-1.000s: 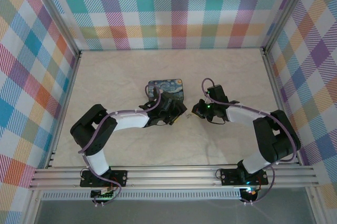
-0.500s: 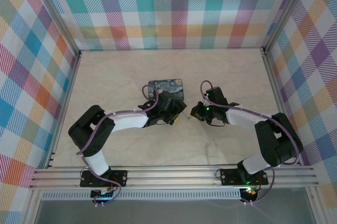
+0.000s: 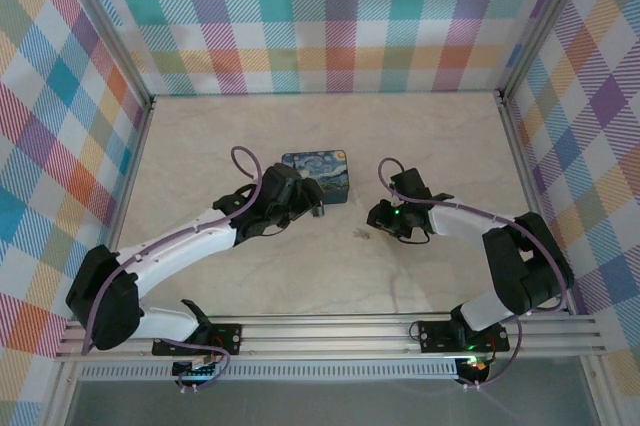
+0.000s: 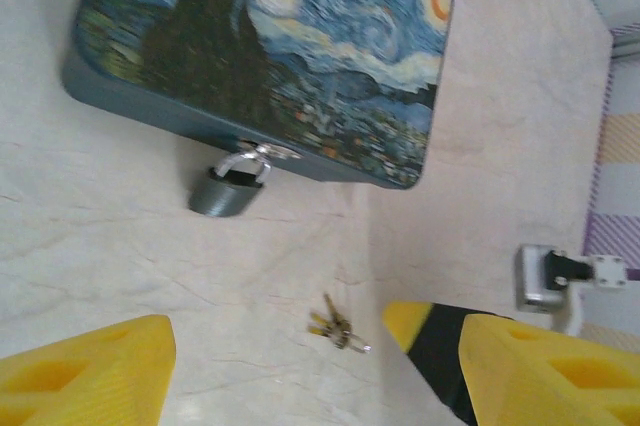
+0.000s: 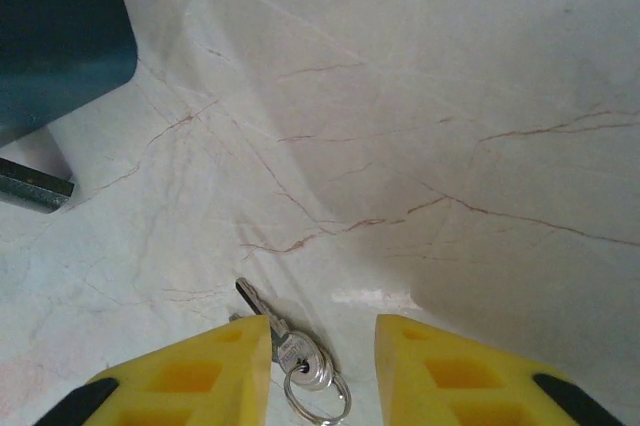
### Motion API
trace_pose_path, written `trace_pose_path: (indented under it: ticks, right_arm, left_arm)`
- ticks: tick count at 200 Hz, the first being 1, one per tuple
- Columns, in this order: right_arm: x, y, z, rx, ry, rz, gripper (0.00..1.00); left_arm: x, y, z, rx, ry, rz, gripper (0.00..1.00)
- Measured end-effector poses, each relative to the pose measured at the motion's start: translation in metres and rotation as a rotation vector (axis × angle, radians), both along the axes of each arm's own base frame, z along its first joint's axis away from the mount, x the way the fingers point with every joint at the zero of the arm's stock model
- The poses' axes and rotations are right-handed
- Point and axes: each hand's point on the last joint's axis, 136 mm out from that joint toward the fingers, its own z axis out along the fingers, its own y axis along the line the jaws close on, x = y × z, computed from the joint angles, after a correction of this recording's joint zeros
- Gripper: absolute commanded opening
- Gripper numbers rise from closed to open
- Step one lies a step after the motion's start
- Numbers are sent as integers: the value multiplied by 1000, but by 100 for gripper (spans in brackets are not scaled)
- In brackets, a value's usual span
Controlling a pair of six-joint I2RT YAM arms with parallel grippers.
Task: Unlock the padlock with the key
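- key (image 5: 296,354): lay flat on the table (image 5: 450,96) between my right claw's (image 5: 322,338) partly open fingers (image 5: 190,381), ungripped.
- padlock (image 4: 226,192): hung at the box's (image 4: 300,36) near edge, left of the key.
- left claw (image 4: 290,351): wide, empty.
- step, I judged: key pickup; next, lower and pinch.

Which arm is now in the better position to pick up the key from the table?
Right. The right gripper hangs open close over the key, which lies between its fingertips on the table. The left gripper, also open, is farther from it, nearer the box and the padlock.
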Motion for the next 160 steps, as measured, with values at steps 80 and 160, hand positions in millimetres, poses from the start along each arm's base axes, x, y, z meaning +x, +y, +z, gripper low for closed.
trace_pose_path:
  ticks: [80,160]
  right_arm:
    - [-11,11,-3,-58,3,155,47]
    - [-21,18,-16,-157,19,194,39]
  left_arm:
    - [-3,18,-2,74,-7,-28,76]
    - [-3,18,-6,90,-4,-45,76]
